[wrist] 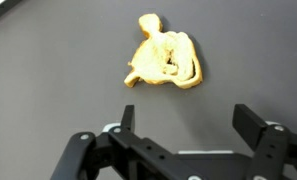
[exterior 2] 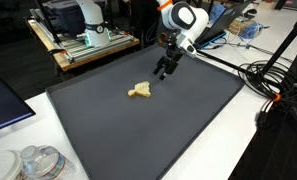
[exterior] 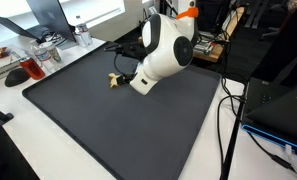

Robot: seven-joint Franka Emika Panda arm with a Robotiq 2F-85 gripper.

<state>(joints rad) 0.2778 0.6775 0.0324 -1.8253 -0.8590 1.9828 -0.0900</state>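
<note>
A small yellow torn piece of bread lies on the dark grey mat (exterior 2: 188, 120). It also shows in both exterior views (exterior 2: 140, 91) (exterior: 114, 80). My gripper (wrist: 188, 122) is open and empty, hovering above the mat with the yellow object just beyond its fingertips. In an exterior view the gripper (exterior 2: 165, 68) hangs a short way to the right of the object. In an exterior view (exterior: 128, 72) the white arm body hides most of the gripper.
Cables (exterior 2: 273, 85) run along the mat's edge. A plastic container (exterior 2: 38, 162) sits at one corner, a wooden cart with equipment (exterior 2: 88, 40) stands behind. A bowl and items (exterior: 23, 68) lie beside the mat, a laptop (exterior: 283, 105) at its side.
</note>
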